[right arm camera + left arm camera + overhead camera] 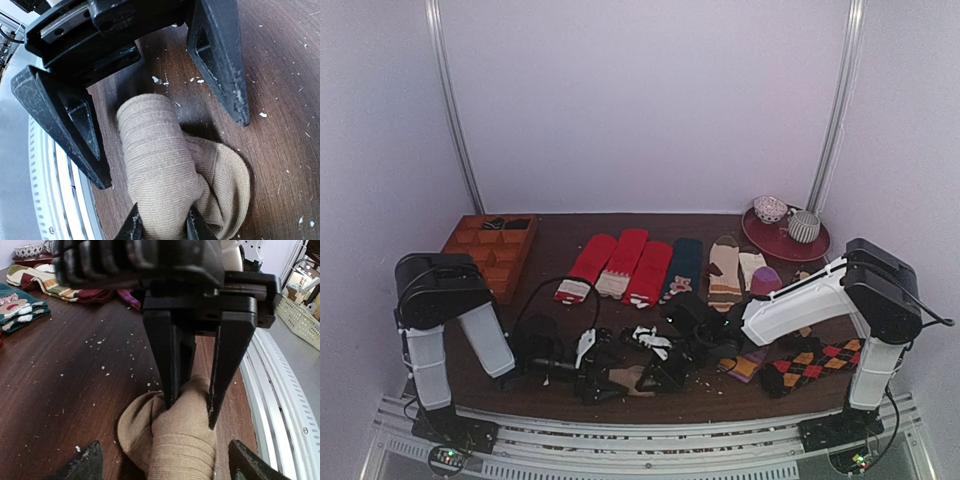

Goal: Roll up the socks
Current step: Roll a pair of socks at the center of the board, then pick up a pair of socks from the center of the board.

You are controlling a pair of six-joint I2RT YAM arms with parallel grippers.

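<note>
The tan socks (pixel 155 160) sit as a half-rolled bundle at the near edge of the table (pixel 60 380), roughly in the middle. From above, the right gripper (pixel 191 410) pinches the rolled end, its jaws squeezed into the knit. Meanwhile the left gripper (pixel 172 149) is spread wide, one finger on either side of the roll.

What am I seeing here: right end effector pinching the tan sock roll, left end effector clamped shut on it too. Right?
No. The left end effector is open, straddling the tan sock roll; the right wrist view shows it. The right end effector does pinch the roll.
</note>
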